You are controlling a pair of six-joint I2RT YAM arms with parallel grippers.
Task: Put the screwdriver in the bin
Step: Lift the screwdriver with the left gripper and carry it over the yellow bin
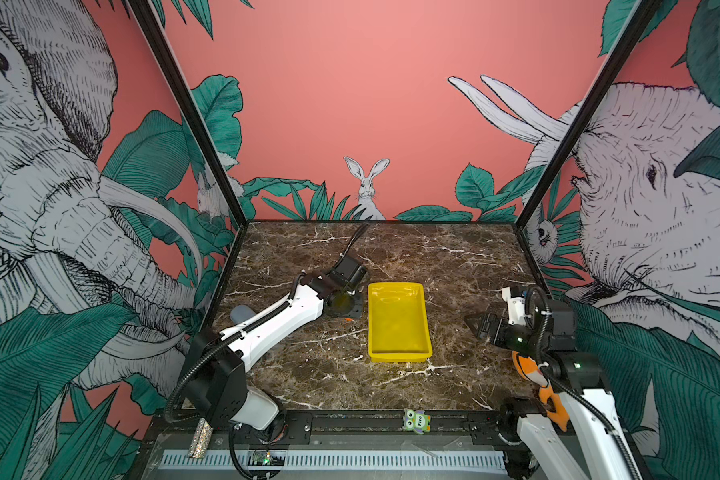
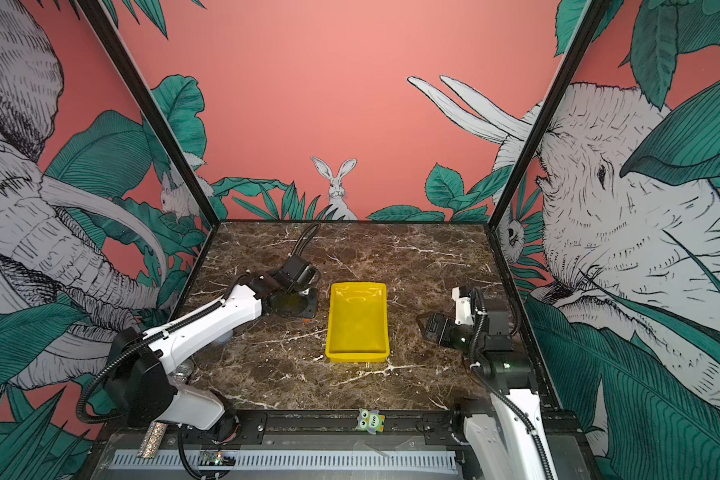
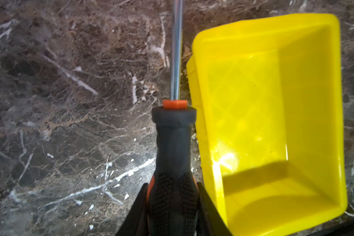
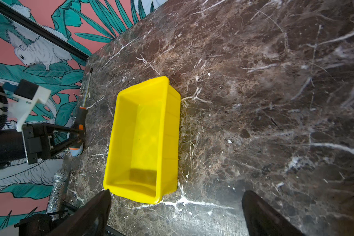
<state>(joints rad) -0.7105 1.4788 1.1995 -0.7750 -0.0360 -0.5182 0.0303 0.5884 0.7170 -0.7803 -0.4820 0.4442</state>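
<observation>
On marble tabletop (image 3: 70, 102), left pincer (image 3: 173, 206) clamps screwdriver (image 3: 175, 143), shaft toward back wall (image 1: 391, 104), alongside bin (image 3: 243, 92); right pincer (image 4: 177, 194) gapes.

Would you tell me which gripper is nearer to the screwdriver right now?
Left. The left gripper is shut on the screwdriver handle, beside the bin; the right gripper is open on the bin's opposite side.

The bin (image 1: 400, 356) stands at the middle of the table (image 1: 308, 374); the screwdriver (image 3: 173, 143) is just left, along its long side.
</observation>
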